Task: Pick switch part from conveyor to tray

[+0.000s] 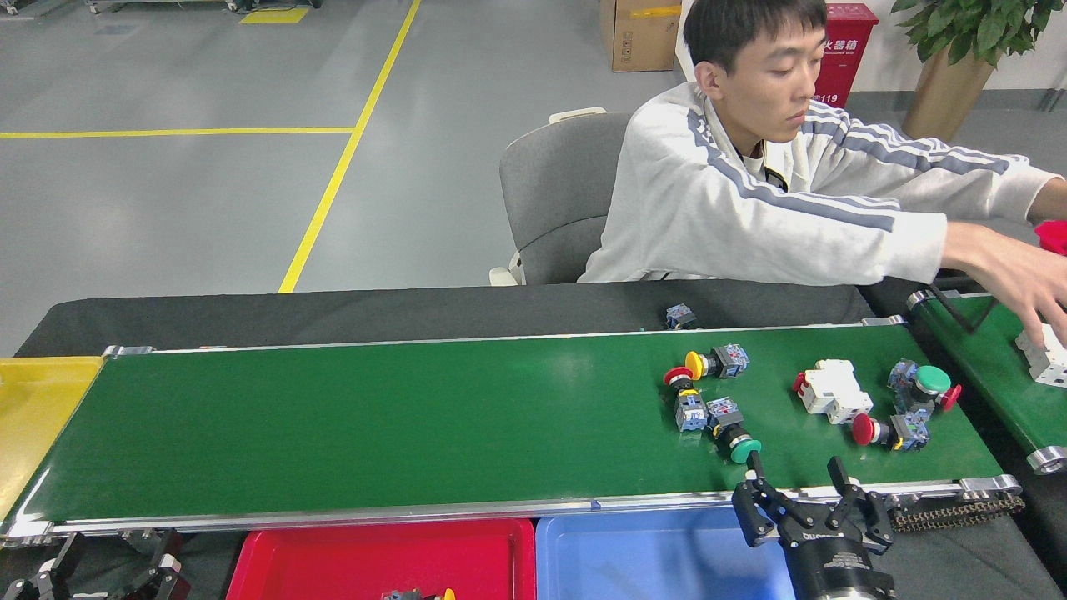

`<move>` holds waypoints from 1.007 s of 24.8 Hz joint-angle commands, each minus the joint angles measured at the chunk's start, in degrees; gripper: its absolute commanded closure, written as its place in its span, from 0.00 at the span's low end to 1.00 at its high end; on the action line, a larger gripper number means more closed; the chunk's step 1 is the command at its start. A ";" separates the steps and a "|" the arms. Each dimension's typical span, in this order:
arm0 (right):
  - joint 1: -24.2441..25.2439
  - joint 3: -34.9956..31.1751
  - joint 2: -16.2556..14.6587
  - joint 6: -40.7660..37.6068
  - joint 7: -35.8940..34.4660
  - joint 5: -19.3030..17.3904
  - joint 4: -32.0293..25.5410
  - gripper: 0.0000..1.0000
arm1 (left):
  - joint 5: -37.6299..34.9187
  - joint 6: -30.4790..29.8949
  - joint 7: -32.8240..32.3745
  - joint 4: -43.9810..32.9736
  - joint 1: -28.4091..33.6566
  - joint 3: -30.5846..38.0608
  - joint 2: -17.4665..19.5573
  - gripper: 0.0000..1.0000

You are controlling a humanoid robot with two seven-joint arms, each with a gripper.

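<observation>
Nearest, at the bottom edge, sit a shallow red plastic tray [333, 554] with a small part just showing in it and a shallow blue plastic tray [650, 554] beside it. Over the blue tray's right end hangs the right tool [806, 500], its black fingers spread apart and empty, just short of the near rail. The left tool [104, 571] shows only as black linkage at the lower left corner; I cannot tell whether it is open or closed.

Beyond lies the long dark-green flat conveyor [375, 425] with silver side rails. Closest to the right tool is the green-capped push-button switch part [733, 440], lying on its side and touching two blue-grey switch blocks. Just behind are a red-capped part [679, 379] and a yellow-capped one [708, 363]. To the right lie a white boxy breaker [834, 390] and more capped switches [909, 408].

These parts look like small, rigid, light plastic. The round cap would likely roll or slip, so the squarer body behind it seems the better hold. The belt looks smooth and flat.

Farther back runs a black-covered desk [333, 312], where a seated person in a striped white jacket [750, 200] reaches toward a second green belt [992, 358] at right. Behind are a grey floor with yellow lines [350, 150], a red cabinet and a potted plant.
</observation>
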 commanded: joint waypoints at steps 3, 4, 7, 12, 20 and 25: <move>-3.73 2.60 1.36 0.30 0.94 0.13 3.34 0.02 | 0.06 0.15 0.13 -0.69 -0.31 0.14 0.58 0.00; -4.69 3.83 1.98 0.38 1.03 0.22 4.74 0.03 | 0.06 0.15 0.13 -0.69 -0.31 0.14 0.58 0.00; -7.51 6.47 3.12 0.38 1.82 0.13 8.17 0.27 | -0.03 0.15 0.13 -0.60 -0.23 0.14 0.58 0.00; -9.70 9.19 2.07 -0.14 2.08 0.04 9.84 0.92 | 0.06 0.15 0.13 -0.60 -0.31 0.14 0.49 0.00; -9.53 10.07 1.45 -6.38 2.43 -0.31 7.20 0.98 | 0.15 0.15 0.13 -0.69 -0.31 0.32 0.49 0.00; -7.86 17.45 2.15 -24.39 2.08 -0.40 0.44 0.72 | 0.15 0.15 0.13 -0.69 -0.31 0.32 0.49 0.00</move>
